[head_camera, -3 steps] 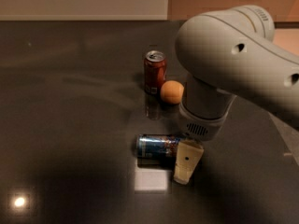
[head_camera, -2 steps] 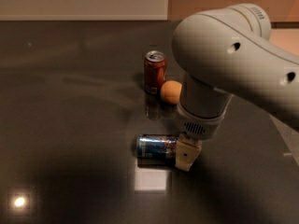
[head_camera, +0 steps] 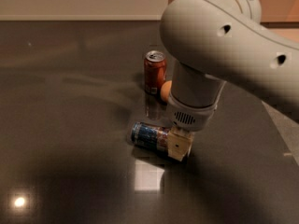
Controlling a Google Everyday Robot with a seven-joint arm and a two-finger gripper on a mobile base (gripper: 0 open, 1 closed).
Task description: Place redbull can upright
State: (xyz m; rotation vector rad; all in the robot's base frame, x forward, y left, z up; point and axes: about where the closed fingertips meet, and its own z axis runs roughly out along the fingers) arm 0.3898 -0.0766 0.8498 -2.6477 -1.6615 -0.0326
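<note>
I see the redbull can (head_camera: 148,135) lying on its side on the dark table (head_camera: 65,125), its length running left to right. My gripper (head_camera: 180,146) is down at the can's right end, covering that end from my view. It has closed most of the way, but I cannot tell whether it grips the can. Behind them a red-brown soda can (head_camera: 154,72) stands upright, with a small orange ball (head_camera: 165,91) just beside it.

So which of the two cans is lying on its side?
The blue-and-silver redbull can, nearest the camera, with the gripper down at one end of it. The red-brown soda can behind it stands upright.
</note>
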